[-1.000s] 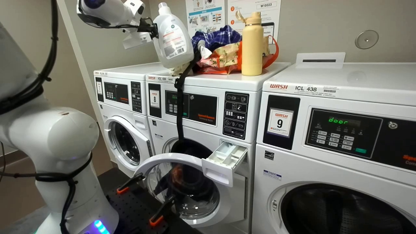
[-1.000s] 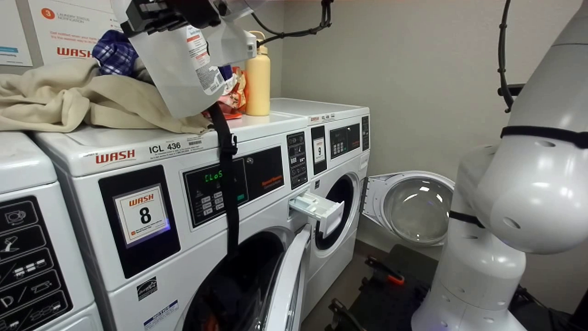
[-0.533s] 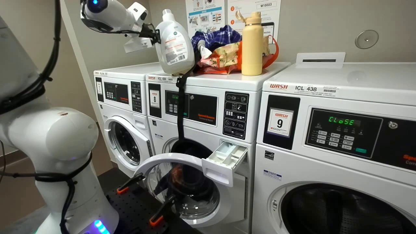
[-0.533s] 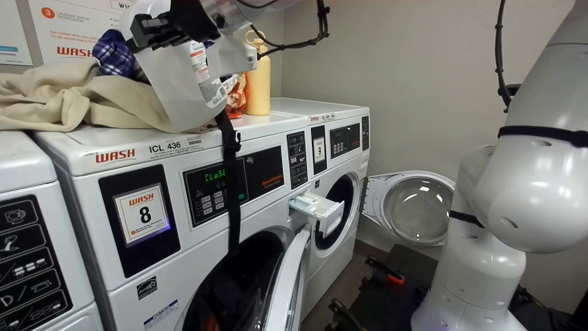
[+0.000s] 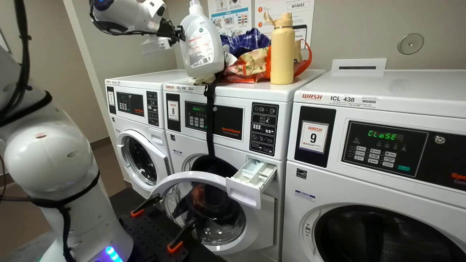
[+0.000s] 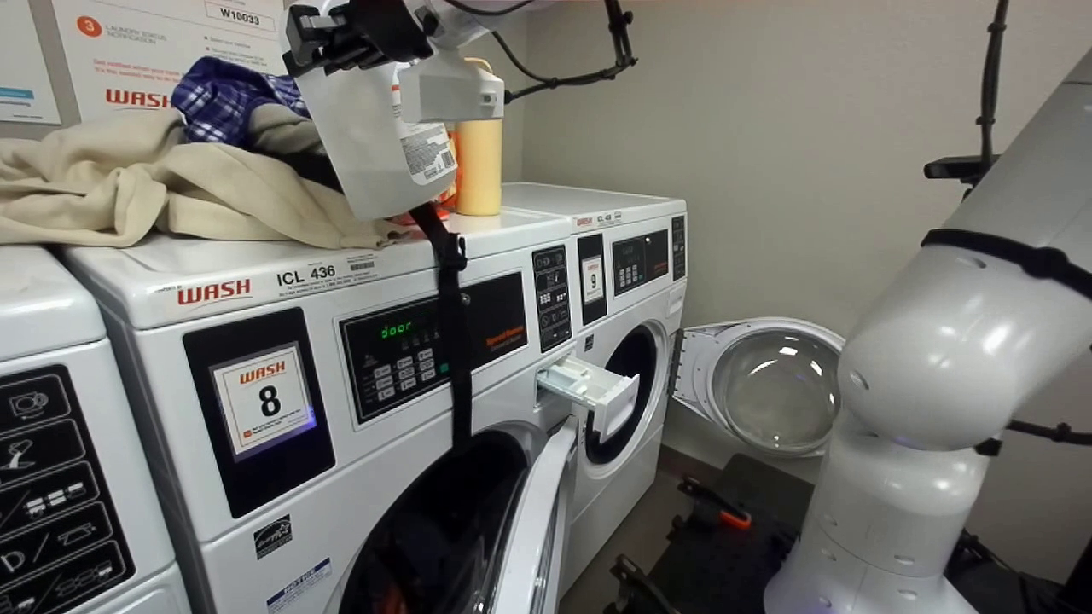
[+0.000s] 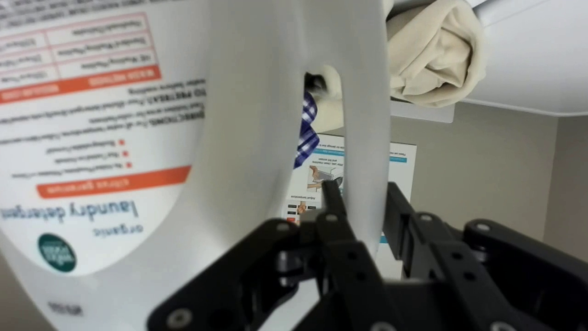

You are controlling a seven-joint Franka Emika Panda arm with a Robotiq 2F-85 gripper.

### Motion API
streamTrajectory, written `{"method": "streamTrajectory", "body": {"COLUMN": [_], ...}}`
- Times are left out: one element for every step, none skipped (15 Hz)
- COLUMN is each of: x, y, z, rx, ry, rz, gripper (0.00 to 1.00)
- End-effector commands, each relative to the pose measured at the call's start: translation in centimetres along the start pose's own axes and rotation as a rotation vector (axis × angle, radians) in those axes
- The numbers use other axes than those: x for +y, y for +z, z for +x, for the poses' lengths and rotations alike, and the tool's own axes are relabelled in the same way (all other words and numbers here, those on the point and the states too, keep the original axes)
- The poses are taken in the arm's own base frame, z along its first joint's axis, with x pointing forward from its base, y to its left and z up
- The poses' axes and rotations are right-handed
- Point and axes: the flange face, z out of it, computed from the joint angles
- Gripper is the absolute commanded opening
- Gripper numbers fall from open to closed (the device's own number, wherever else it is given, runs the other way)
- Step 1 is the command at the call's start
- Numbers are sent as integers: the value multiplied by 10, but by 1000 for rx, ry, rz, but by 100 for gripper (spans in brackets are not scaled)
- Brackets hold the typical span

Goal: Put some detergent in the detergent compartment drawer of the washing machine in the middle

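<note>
The detergent, a whitish translucent jug with a printed label, hangs slightly tilted above the front top edge of the middle washing machine. It also shows in an exterior view, its top hidden there by my gripper. In the wrist view my gripper is shut on the handle of the jug, fingers on either side. The detergent compartment drawer is pulled out at the washer's upper right, below and to the right of the jug; it shows in an exterior view too.
The washer's round door stands open below the drawer. A black strap hangs from behind the jug into the drum. A yellow bottle, a floral bag and beige cloth lie on top. Washer 9 is beside it.
In both exterior views the jug and gripper have moved right, dipping and then rising. The strap has shifted right too. The arm's lower joints have swung, and the washer displays show different words.
</note>
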Motion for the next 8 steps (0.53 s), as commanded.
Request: {"method": "streamTrajectory", "body": {"x": [-15,-21,-27,-32,-35,-39,-42,-43], "y": [-34,-38,-41,-45,-50,-55,-62,-68], "z": [7,5,2,0,-2,-5,-6,-8], "rx": [70,78,83,92,101,113,129,143], "ry": [-7,1,10,20,38,61,83,107], "rz": [-82,-91,-104,-113,-124,-140,-155,-166], "gripper": [6,6,6,6,6,6,6,6]}}
